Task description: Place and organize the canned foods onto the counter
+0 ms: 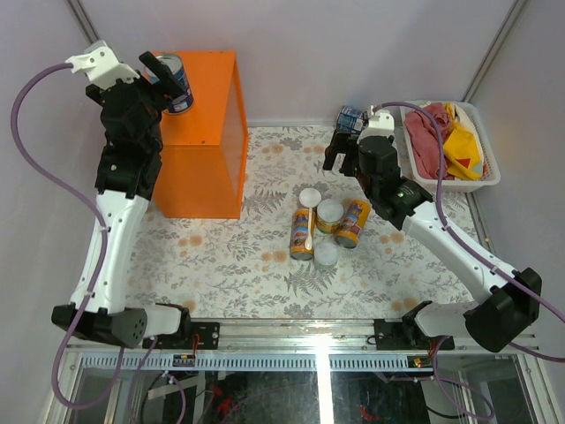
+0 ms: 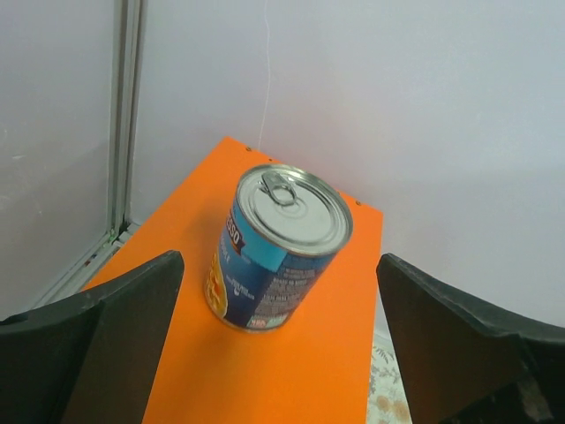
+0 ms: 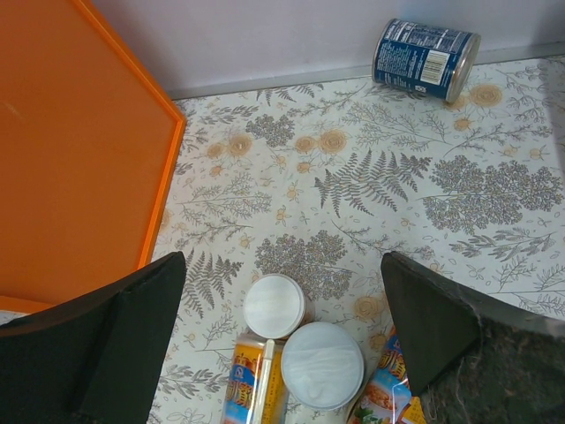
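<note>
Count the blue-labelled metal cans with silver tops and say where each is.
2. One blue-labelled can stands on the bright orange rectangular box; the second can lies on its side on the floral tablecloth by the back wall. The arms might hide more.

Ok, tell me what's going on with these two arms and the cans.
The left pincer hangs open near a blue-labelled can standing upright on the orange counter, not gripping it. The right pincer hovers open above the flowered table, holding nothing. A second blue can lies on its side by the far wall, and a cluster of cans sits mid-table, not yet on the counter.
</note>
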Robot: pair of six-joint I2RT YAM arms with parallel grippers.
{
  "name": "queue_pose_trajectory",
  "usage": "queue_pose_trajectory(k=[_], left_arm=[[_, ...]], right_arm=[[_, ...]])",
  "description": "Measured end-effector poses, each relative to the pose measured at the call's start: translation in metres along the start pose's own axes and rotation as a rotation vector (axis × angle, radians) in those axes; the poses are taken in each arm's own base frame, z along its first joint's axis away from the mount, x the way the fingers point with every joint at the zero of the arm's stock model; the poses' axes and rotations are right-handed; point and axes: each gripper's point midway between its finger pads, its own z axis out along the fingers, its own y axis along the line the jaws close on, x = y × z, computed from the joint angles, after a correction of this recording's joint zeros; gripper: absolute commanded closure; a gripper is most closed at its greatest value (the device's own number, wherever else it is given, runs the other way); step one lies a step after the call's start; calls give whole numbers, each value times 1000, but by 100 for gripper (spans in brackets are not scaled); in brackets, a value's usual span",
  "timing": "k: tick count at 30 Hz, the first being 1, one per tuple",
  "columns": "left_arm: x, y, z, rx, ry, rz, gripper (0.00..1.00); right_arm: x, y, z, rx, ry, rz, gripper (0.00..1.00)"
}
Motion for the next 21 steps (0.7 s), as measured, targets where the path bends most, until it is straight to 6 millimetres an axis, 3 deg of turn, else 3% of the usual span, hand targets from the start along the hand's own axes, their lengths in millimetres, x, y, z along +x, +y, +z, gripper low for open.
queue_pose_trajectory(k=[5, 9, 16, 21], left_arm=[[2, -7, -27, 57, 4, 20, 45], [30, -5, -34, 59, 57, 53, 67], [86, 2, -10, -5, 166, 105, 71], [114, 8, 4, -57, 205, 118, 71]], right_arm=[[0, 2, 0, -8, 2, 2, 3], [-1, 2, -1, -11, -2, 12, 9], [-4, 5, -2, -19, -11, 35, 13], [-2, 4, -1, -18, -8, 39, 12]])
